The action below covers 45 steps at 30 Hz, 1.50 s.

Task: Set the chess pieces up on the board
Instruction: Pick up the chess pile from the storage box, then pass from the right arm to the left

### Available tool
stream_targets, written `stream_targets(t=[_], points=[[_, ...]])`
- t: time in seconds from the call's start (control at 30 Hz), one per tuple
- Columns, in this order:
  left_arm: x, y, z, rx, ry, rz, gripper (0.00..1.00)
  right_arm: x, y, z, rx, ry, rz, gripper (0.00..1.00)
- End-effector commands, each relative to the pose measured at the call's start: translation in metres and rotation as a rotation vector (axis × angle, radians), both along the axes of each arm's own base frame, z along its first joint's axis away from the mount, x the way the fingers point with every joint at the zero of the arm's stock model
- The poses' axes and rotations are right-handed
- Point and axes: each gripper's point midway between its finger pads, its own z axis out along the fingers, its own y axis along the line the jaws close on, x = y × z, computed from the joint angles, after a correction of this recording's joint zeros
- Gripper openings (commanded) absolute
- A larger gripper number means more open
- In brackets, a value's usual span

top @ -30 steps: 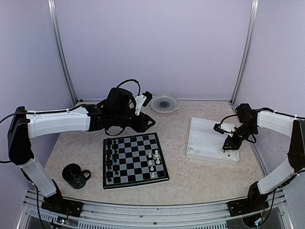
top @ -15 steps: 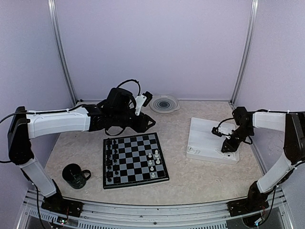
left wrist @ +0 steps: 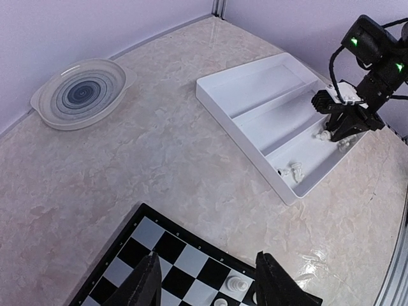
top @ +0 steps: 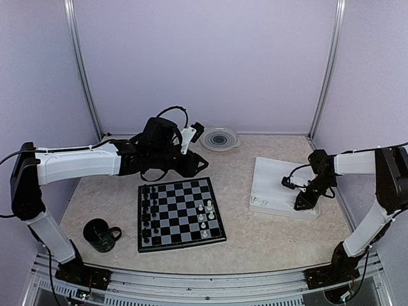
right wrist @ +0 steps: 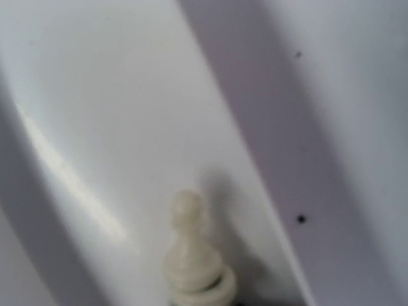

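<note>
- Step in hand: fetching a white man from the white tray [top: 274,178]. The right pincer [top: 302,203] is down in the tray's near compartment, right over a white pawn [right wrist: 191,255] that lies clear of the tray walls.
- The right pincer's fingers barely show at the bottom edge of its own wrist view and are only a dark lump in the others, but they are slightly apart.
- The left pincer [left wrist: 208,268] hangs over the far edge of the board [top: 180,213] with its fingers well apart and nothing between them.
- Next move, as I judge it: close squarely on the pawn. It is tiny, slick plastic hard by the wall, so one finger must slip between pawn and wall without tipping it. Then lift clear of the rim and carry it to a free square on the white side.
- Counts: one board and one tray, both on the bench.
- Black chess pieces [top: 150,210] fill the board's two left columns; they are too small and crowded for a firm number.
- White pieces on the board [top: 205,215] come to about six, grouped at the right side.
- About four white men show in the tray, two near its front corner [left wrist: 294,169] and two beside the right pincer.
- Also one ringed plate [top: 220,138] and one dark mug [top: 101,234].
</note>
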Motion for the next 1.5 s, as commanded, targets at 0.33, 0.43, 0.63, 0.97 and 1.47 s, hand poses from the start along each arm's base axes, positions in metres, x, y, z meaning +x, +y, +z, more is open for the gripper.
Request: stream_targets(t=[0.33, 0.43, 0.63, 0.97, 1.47], points=[[-0.005, -0.033, 0.027, -0.221, 0.066, -0.040, 0.51, 0.000, 0.021, 0.043, 0.145, -0.131, 0.033, 0.06], [-0.009, -0.051, 0.045, -0.332, 0.067, -0.044, 0.52, 0.004, 0.033, 0.066, 0.219, -0.194, 0.054, 0.05], [-0.018, -0.114, 0.050, -0.529, 0.187, -0.114, 0.54, 0.011, 0.047, 0.102, 0.315, -0.267, 0.084, 0.04], [-0.014, -0.179, 0.018, -0.722, 0.456, -0.170, 0.52, -0.001, 0.082, 0.164, 0.576, -0.328, 0.154, 0.05], [-0.035, -0.223, -0.027, -0.653, 0.588, -0.271, 0.42, -0.015, 0.107, 0.157, 0.557, -0.293, 0.231, 0.05]])
